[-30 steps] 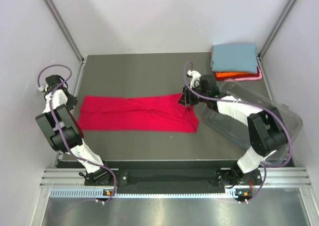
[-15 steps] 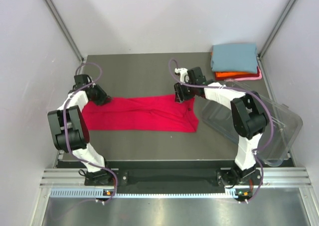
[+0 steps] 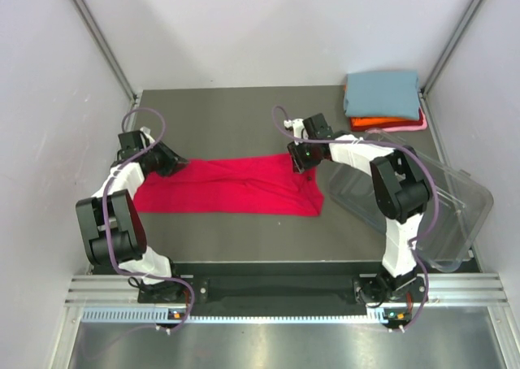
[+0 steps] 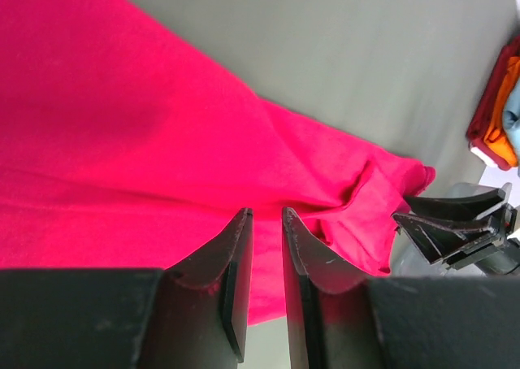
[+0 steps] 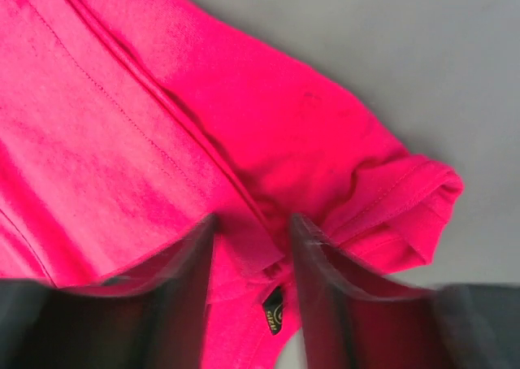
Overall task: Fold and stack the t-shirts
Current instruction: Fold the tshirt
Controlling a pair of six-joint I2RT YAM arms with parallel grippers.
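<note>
Pale grey walls enclosed a dark grey bench (image 3: 244,117), seen from above. The crimson t-shirt (image 3: 227,188) was laid out as a long, flattened band across the middle of the frame. It was wrinkled along its length, and its right end was doubled down toward the lower edge.

The left gripper (image 3: 166,162) was placed at the upper left corner of that band. In its wrist view its fingers (image 4: 237,247) were seen only narrowly parted, with no cloth clamped between them and red cloth spread beyond the tips.

The right gripper (image 3: 299,159) was at the band's upper right corner. In its wrist view the blurred fingers were seen standing well apart over a folded, seamed edge, with a small dark label (image 5: 274,312) visible between them. Whether either gripper touched the cloth could not be told.

In the upper right corner of the frame the dusty blue-grey t-shirt (image 3: 382,93) was stacked, folded, on the orange t-shirt (image 3: 375,123). The pale pink t-shirt (image 3: 409,128) was showing beneath. A clear plastic tub (image 3: 443,214) lay at the right side of the frame, just beside the red band's right end.
</note>
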